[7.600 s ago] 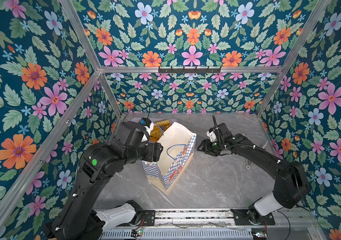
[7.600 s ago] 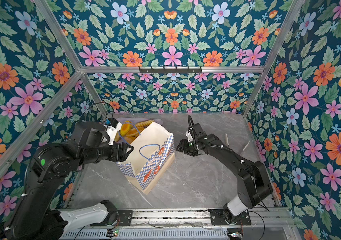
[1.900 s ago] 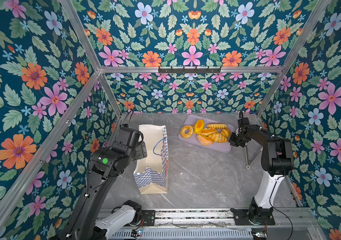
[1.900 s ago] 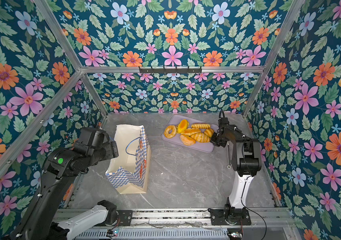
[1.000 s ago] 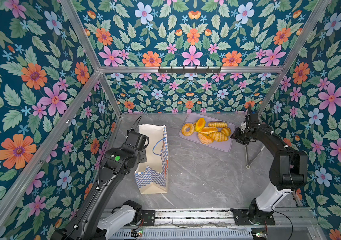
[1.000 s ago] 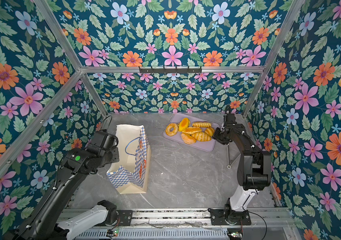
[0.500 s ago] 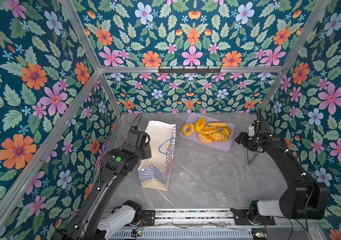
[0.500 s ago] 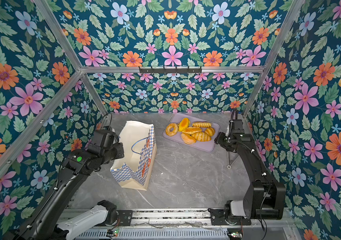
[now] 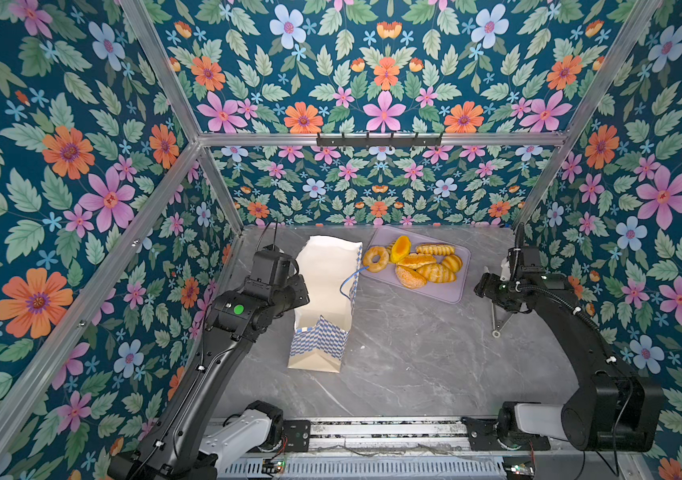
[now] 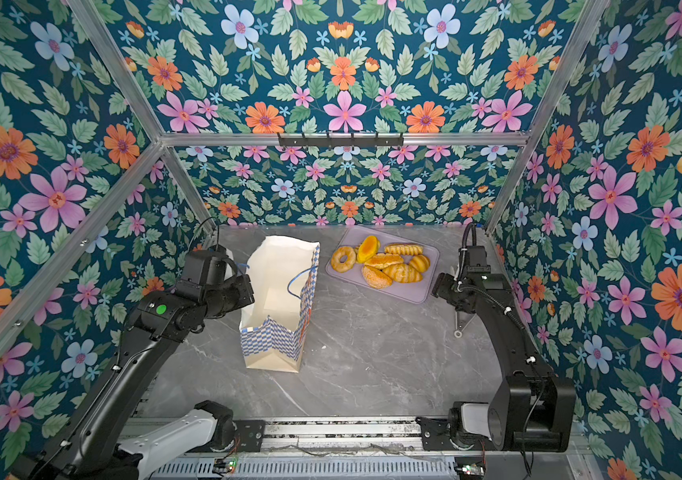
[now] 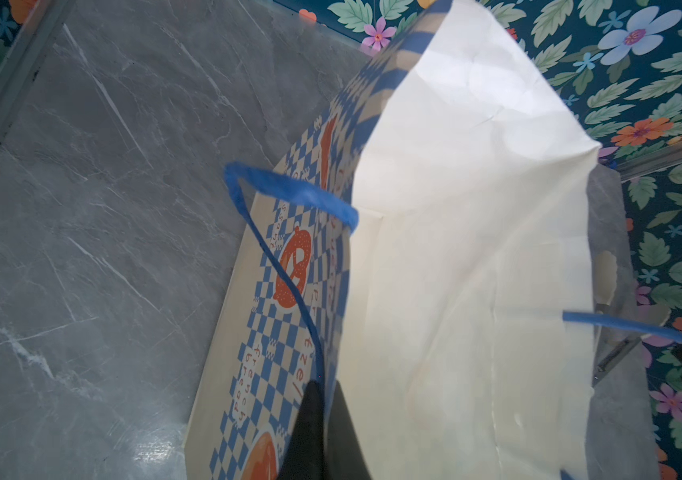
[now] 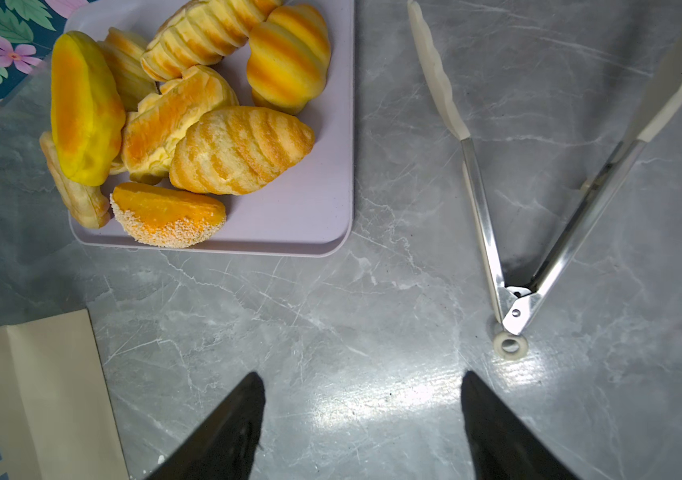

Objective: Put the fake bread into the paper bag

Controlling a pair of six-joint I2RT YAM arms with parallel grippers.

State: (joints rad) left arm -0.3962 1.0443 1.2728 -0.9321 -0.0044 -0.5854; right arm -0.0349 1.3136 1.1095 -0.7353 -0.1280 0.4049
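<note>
- Standing upright on the grey table (image 9: 414, 365), the paper bag (image 9: 322, 291) is being held with its mouth open, just beside the lilac tray (image 9: 451, 296).
- Its side wall is being pinched at the rim by the left gripper (image 11: 325, 388), with the jaws pressed together on the paper.
- The fake bread (image 9: 414, 264) is being borne in a pile by the tray, outside the bag.
- The right gripper (image 12: 362, 386) is being held spread and empty above the table, near the tongs (image 12: 513, 307).

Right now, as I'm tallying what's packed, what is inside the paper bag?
Only white lining shows inside the paper bag; its near wall covers the bottom. The visible fake bread sits on the tray.
</note>
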